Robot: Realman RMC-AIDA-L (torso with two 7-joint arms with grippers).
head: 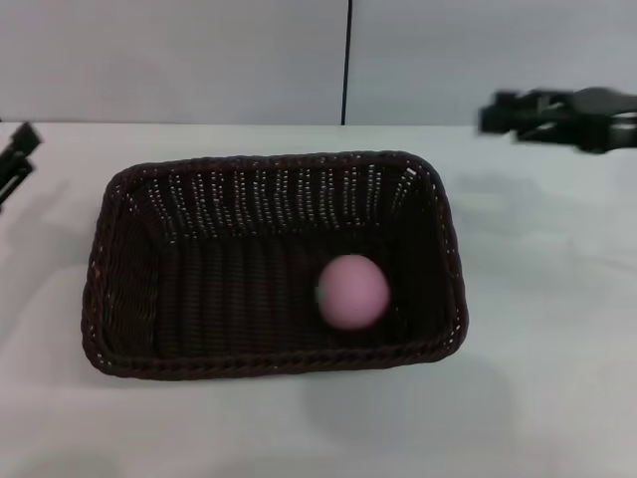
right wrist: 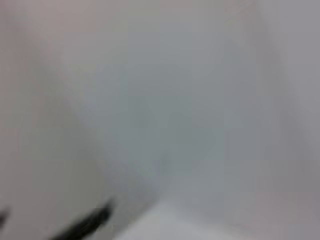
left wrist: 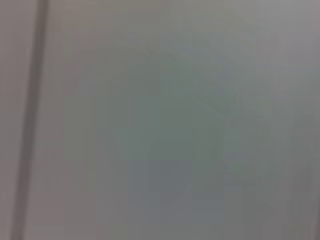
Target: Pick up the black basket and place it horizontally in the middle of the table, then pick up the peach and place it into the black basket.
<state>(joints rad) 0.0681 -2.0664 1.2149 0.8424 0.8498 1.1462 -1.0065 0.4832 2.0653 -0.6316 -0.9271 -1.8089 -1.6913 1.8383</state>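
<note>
The black basket [head: 129,249] lies lengthwise across the middle of the white table [head: 537,329] in the head view. The pink peach [head: 352,291] sits inside it, toward its right front part. My right gripper [head: 498,115] is raised at the far right, above and behind the basket, and holds nothing. My left gripper [head: 20,149] shows only at the left edge, away from the basket. Both wrist views show blurred grey surface, the right one also a dark gripper finger at its bottom edge.
A grey wall with a dark vertical seam [head: 347,60] stands behind the table. White tabletop surrounds the basket on all sides.
</note>
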